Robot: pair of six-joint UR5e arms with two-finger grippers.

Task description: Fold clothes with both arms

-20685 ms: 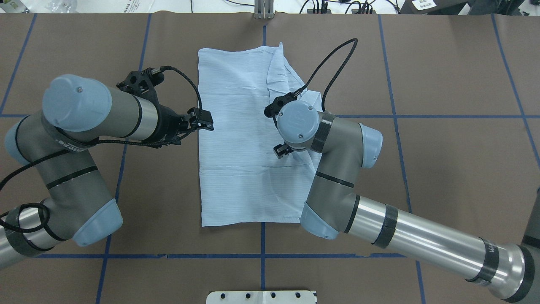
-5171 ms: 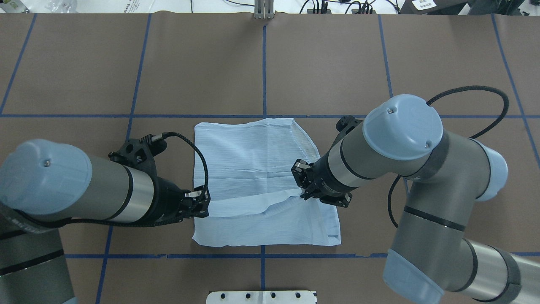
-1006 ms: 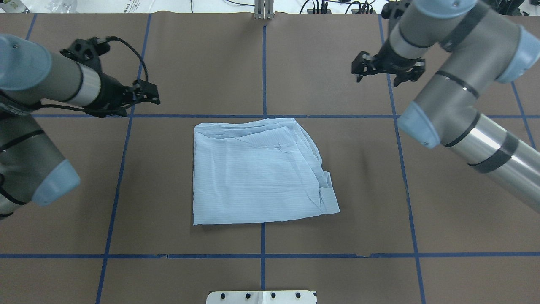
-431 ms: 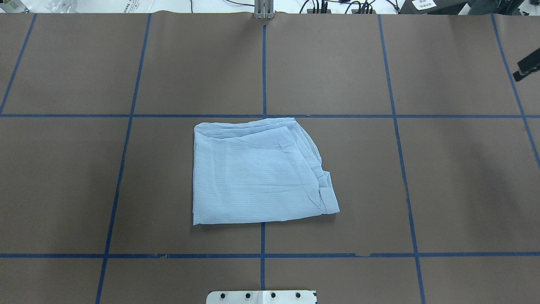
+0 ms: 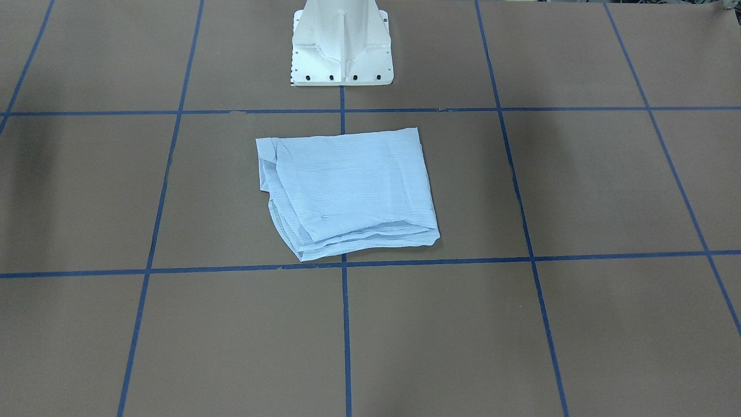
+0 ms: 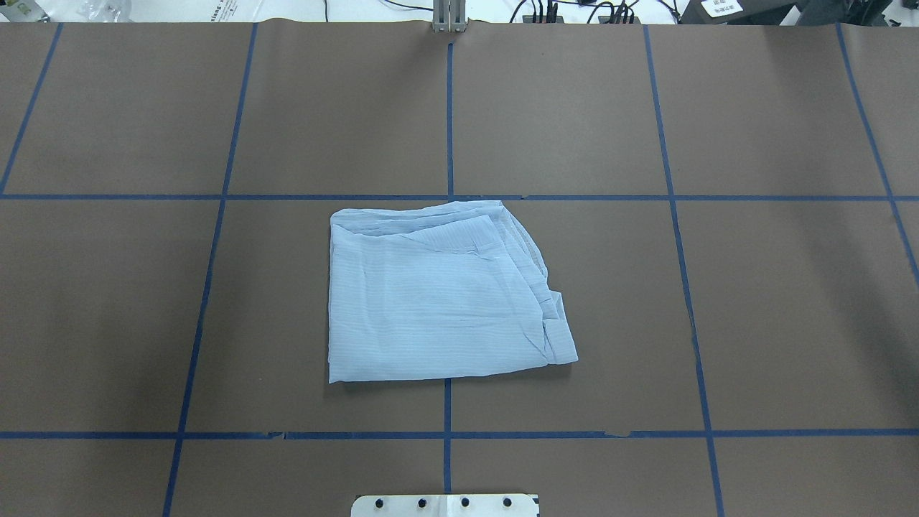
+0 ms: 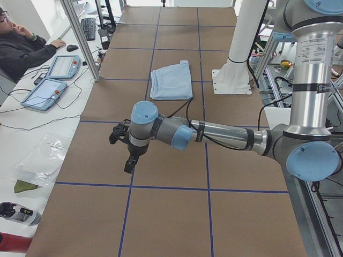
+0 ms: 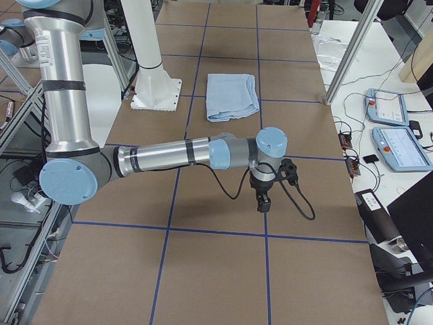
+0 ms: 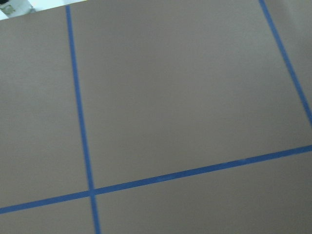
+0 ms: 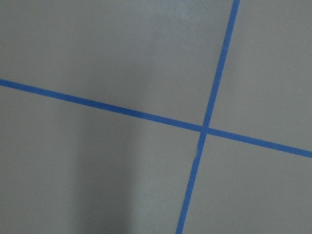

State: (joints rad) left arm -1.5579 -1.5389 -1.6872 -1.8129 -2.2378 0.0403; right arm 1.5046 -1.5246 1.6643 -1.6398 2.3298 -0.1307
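Note:
The light-blue shirt lies folded into a rough square in the middle of the brown table, with loose layered edges on its right side in the overhead view. It also shows in the front-facing view and both side views. Neither arm touches it. My left gripper hangs over bare table far to the shirt's left. My right gripper hangs over bare table far to its right. Each shows only in a side view, so I cannot tell if it is open or shut. Both wrist views show only brown paper and blue tape lines, but for a bit of white surface past the table's edge in the left one.
The white pedestal base stands on the near side of the shirt. An operator sits at the far side, with teach pendants and aluminium posts along that edge. Blue tape lines grid the table.
Both arms have swung away from the shirt to the table's ends and left the overhead view. The folded shirt has not moved in the last second.

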